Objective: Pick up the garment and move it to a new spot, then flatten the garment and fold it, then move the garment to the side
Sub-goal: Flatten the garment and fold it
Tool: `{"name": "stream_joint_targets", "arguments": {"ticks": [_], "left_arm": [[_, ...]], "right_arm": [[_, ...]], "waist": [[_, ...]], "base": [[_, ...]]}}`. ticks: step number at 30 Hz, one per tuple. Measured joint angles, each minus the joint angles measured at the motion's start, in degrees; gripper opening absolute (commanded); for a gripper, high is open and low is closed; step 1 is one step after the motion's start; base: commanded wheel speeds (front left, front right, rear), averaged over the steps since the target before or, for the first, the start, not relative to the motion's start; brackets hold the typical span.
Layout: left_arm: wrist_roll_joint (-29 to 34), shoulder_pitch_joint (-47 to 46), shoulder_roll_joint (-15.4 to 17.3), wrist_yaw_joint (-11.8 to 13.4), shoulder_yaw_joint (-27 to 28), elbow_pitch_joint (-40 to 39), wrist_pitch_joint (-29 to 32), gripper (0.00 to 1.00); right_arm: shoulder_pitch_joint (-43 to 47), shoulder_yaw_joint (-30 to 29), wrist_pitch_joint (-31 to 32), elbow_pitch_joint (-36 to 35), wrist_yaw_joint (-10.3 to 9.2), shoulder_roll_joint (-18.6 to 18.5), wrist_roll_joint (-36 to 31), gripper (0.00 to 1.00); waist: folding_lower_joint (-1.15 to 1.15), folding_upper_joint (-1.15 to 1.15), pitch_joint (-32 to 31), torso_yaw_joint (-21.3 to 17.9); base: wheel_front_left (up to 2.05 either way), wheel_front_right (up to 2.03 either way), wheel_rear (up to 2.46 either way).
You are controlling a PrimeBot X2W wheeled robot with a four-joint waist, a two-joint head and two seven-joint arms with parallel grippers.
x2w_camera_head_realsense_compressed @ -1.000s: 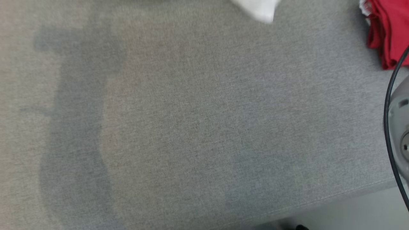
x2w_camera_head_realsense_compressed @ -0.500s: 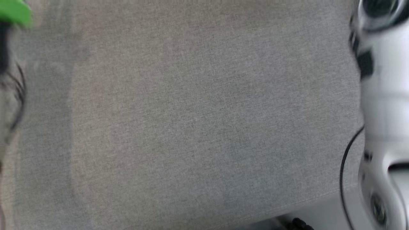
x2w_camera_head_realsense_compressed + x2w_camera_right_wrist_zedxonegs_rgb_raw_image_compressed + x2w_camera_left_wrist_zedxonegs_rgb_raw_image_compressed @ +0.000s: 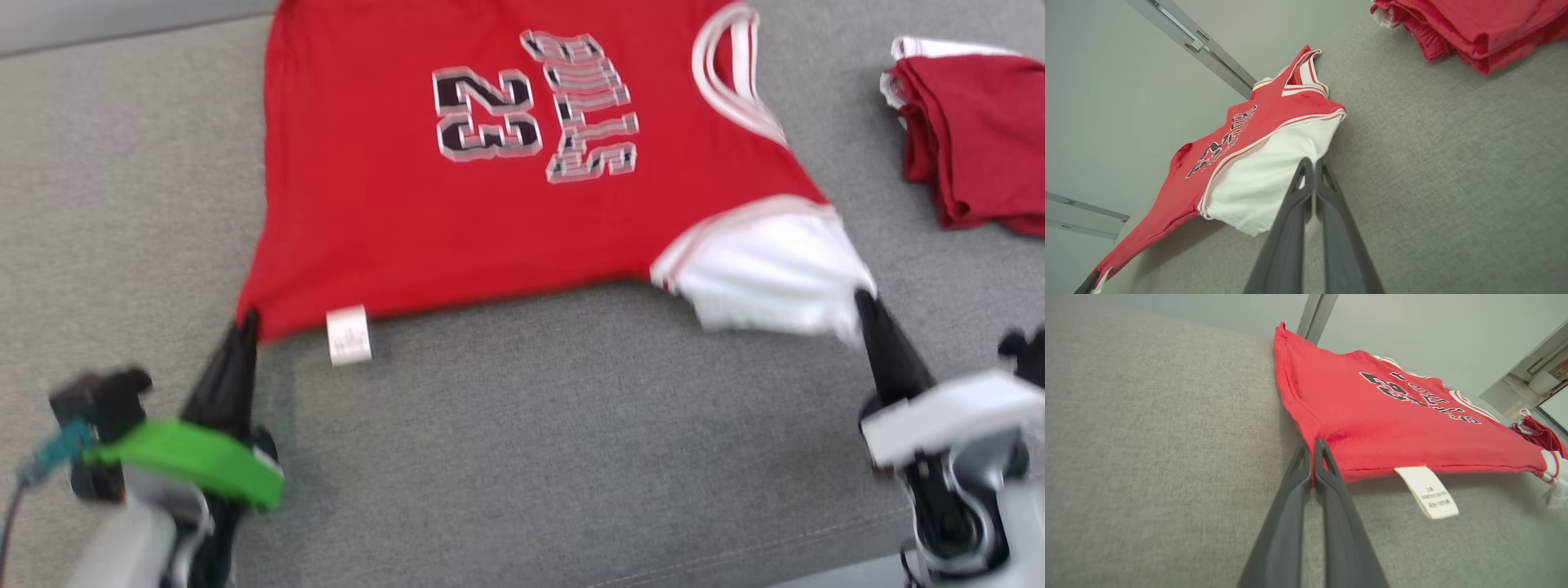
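Note:
A red jersey (image 3: pixel 457 204) with "23" and white trim is stretched out over the grey cloth surface (image 3: pixel 522 457), its near edge lifted. My left gripper (image 3: pixel 247 320) is shut on the jersey's (image 3: pixel 1372 428) near hem corner, beside a white label (image 3: pixel 349 335). My right gripper (image 3: pixel 860 300) is shut on the white sleeve (image 3: pixel 767 273) at the other near corner. In the left wrist view my left gripper (image 3: pixel 1314 446) pinches the red corner. In the right wrist view my right gripper (image 3: pixel 1314 162) pinches the white sleeve (image 3: pixel 1261 179).
A pile of folded red garments (image 3: pixel 976 139) lies at the far right of the grey surface; it also appears as red garments (image 3: pixel 1474 28) in the right wrist view. The surface's front edge (image 3: pixel 816 555) runs along the bottom right.
The head camera has swung, so the whole picture has shifted. The jersey, held taut between both shut grippers, has come into view where there was bare grey cloth before.

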Motion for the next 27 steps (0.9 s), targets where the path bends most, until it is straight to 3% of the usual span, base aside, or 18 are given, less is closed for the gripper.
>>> {"name": "stream_joint_targets", "arguments": {"ticks": [6,11,18,27], "left_arm": [[-4.4,21.2,-2.6,7.3,0.0,-14.8,-0.8,0.0],[-6.0,29.4,-3.2,10.5,-0.6,-23.4,-0.4,0.0],[-4.4,21.3,-0.5,12.5,-0.5,-27.2,5.4,0.0],[-5.6,6.6,-0.9,14.1,-1.5,-22.7,15.6,0.0]], "right_arm": [[17.5,-2.7,4.4,-9.1,0.0,1.2,0.5,0.0],[22.5,-4.7,6.5,-12.5,-0.01,2.0,0.3,0.0],[13.9,-6.9,11.9,-12.4,-0.01,2.2,-4.3,0.0],[-3.7,-9.5,19.8,-6.1,-0.01,0.7,-11.3,0.0]], "waist": [[0.0,0.0,-4.9,1.0],[0.0,0.0,-6.1,1.6],[0.0,0.0,-4.4,3.0],[0.0,0.0,-1.5,4.2]], "base": [[0.0,0.0,0.0],[0.0,0.0,0.0],[0.0,0.0,0.0],[0.0,0.0,0.0]]}}
